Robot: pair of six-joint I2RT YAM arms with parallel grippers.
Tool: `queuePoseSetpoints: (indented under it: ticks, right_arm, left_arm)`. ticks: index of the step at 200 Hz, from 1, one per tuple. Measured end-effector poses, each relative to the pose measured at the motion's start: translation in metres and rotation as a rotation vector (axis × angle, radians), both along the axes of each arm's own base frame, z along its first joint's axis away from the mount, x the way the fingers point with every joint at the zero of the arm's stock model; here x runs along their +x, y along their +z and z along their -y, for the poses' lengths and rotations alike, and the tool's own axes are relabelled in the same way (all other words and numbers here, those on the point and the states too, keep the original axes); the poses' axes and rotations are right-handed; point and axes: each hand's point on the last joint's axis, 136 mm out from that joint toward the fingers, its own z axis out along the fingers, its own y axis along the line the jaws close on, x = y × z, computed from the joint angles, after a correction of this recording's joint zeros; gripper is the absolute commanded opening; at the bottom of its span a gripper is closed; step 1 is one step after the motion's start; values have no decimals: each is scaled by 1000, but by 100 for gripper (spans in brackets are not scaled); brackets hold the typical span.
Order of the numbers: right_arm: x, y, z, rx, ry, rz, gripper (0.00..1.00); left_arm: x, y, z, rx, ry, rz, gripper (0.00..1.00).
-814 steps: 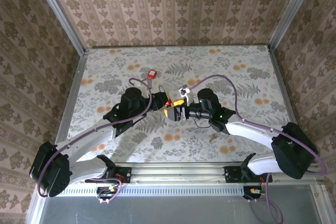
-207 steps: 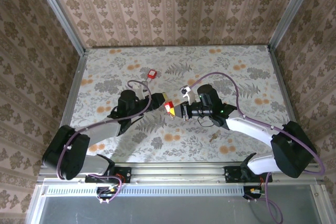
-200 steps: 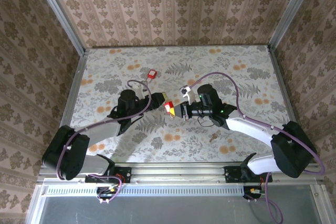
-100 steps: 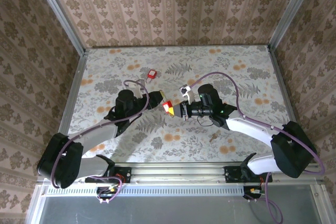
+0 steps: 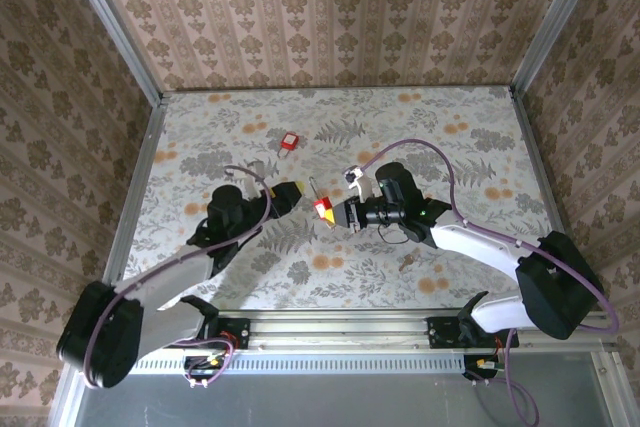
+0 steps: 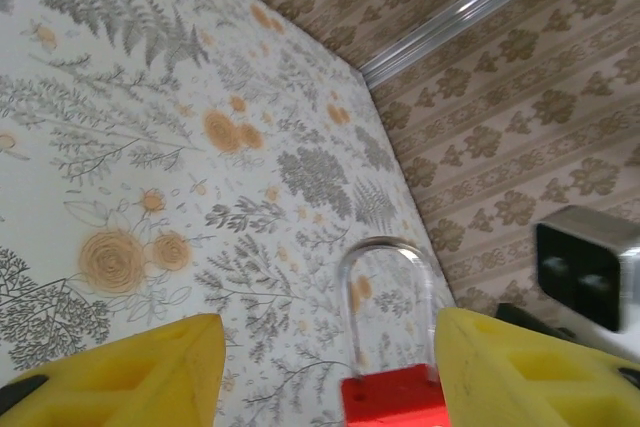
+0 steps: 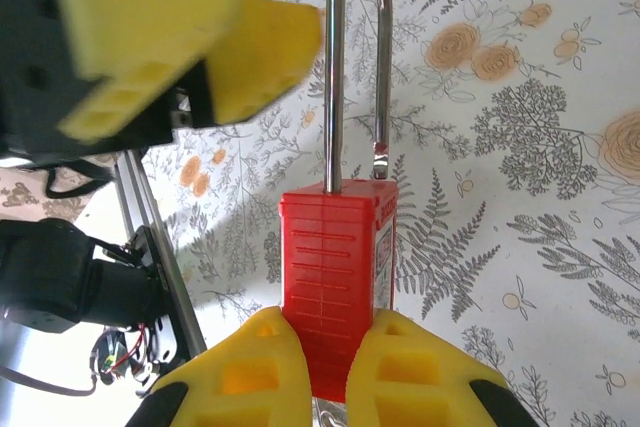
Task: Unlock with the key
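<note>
My right gripper point(image 7: 336, 339) point(image 5: 340, 213) is shut on the lower body of a red padlock point(image 7: 335, 267) point(image 5: 323, 209), held above the table. One leg of its steel shackle point(image 7: 355, 57) stands clear of the body, so the shackle is open. My left gripper point(image 6: 325, 352) point(image 5: 293, 193) is open just left of the lock. The lock's body point(image 6: 395, 402) and shackle point(image 6: 390, 292) show beyond the gap between the fingers, untouched. A tiny dark brownish piece point(image 5: 405, 264) lies on the table by my right forearm; it looks like the key.
A second small red padlock point(image 5: 290, 141) lies on the floral table point(image 5: 450, 127) toward the back left. Patterned walls with metal corner posts point(image 5: 545, 17) close in the table on three sides. My two forearms converge at the table's middle.
My left arm has pulled back to the left, away from the padlock, and its fingers have spread slightly. My right gripper has kept the padlock nearly still.
</note>
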Motion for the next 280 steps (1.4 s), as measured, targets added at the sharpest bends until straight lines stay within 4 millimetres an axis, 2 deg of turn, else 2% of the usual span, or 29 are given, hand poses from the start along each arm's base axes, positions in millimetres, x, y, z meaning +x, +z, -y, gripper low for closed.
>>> queuePoseSetpoints:
  ticks: [35, 63, 78, 99, 128, 177, 222, 250, 280]
  right_arm:
    - [1, -7, 4, -36, -14, -2, 0]
    - [2, -12, 8, -62, -23, -1, 0]
    - [2, -13, 8, -69, -27, 4, 0]
    - [4, -14, 9, -79, -32, 18, 0]
    - [4, -15, 9, -90, -34, 33, 0]
    - [-14, -37, 6, -144, -2, 36, 0]
    - [-16, -52, 8, -170, -9, 26, 0]
    - [-15, -54, 8, -168, -12, 32, 0]
    - [-12, -60, 6, -160, -15, 36, 0]
  left_arm:
    - [-8, 29, -5, -13, 2, 20, 64]
    - [-2, 36, 3, 16, -17, -33, 63]
    - [3, 29, 12, 43, -37, -92, 62]
    - [7, 6, 26, 102, -63, -197, 61]
    - [11, -18, 35, 161, -70, -302, 58]
    - [26, -40, 51, 188, -67, -383, 52]
    - [26, -77, 67, 207, -91, -490, 41]
    - [24, -85, 74, 204, -110, -518, 35]
    - [24, -84, 76, 188, -114, -523, 25]
